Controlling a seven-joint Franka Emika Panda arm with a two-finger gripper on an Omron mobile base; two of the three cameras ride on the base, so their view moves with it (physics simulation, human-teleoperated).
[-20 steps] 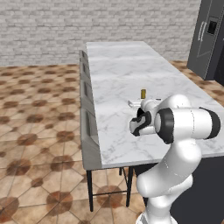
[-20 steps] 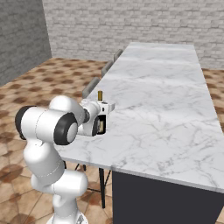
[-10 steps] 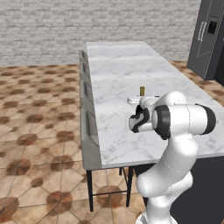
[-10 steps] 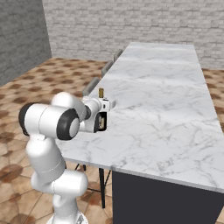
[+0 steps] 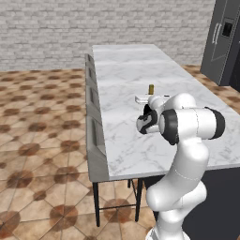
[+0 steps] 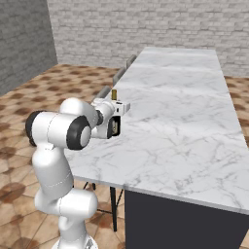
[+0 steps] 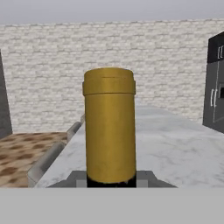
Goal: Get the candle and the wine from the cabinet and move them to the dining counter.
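The white, dark-jointed arm is folded tightly, its forearm lying level over the near part of the long white grey-veined marble worktop (image 5: 126, 75), with the hand turned sideways so that the pincer (image 5: 151, 104) points along the length of the island. In the right base view the pincer (image 6: 115, 108) sits well above the marble near the worktop's stool-side edge. Its two dark fingertips (image 7: 78, 178) stand on either side of the dark glass wine bottle (image 7: 109, 127), pressed against its neck, so the pincer is closed around the bottle and holds it upright. From the base cameras just the bottle's gold-foil top (image 5: 151, 89) pokes up above the white hand; the dark body is hidden behind the arm. In the hand view the gold foil looks like a smooth cylinder with a slightly wider capped band at the top, and a sliver of black glass shows below it between the fingertips. Grey stools (image 5: 93, 136) line the worktop's side edge.
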